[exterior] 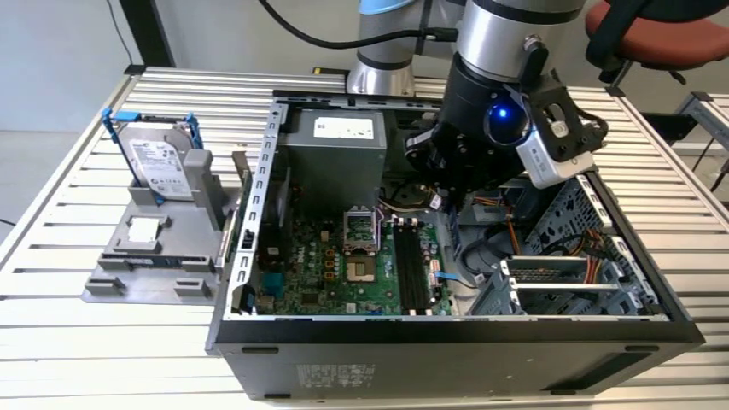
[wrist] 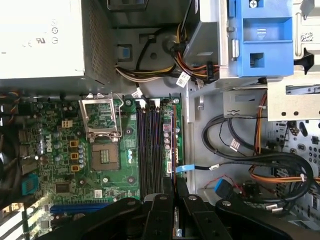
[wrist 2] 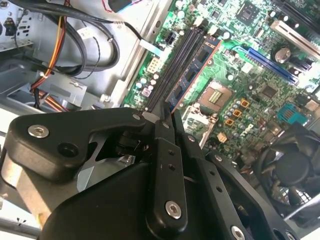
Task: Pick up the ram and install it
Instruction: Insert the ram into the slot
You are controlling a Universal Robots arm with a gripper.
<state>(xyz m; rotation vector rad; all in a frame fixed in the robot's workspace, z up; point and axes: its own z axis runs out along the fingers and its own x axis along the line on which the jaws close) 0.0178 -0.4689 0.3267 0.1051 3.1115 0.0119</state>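
Your gripper point(wrist 2: 165, 119) hangs inside the open case point(exterior: 456, 363), its fingers drawn narrow with the middle of the ram point(wrist 2: 196, 70) pinched between them. The stick runs lengthwise over the black memory slots point(wrist: 150, 145), beside the processor socket point(wrist: 105, 155). I can't tell which slot it is lined up with, or whether its lower edge has entered one (the two wrist views set it on opposite sides of the bank, which suggests it stands above the board).

This looks like the seating step, so go by alignment. Have the stick parallel to its slot along the whole length and upright rather than leaning. You grip it near the middle, but a slanted push could tip it, so press straight down. Mind the loose cables point(wrist: 280, 172) on the drive-bay side. The hard drive point(exterior: 160, 162), outside the case at the exterior view's left, is not your part.
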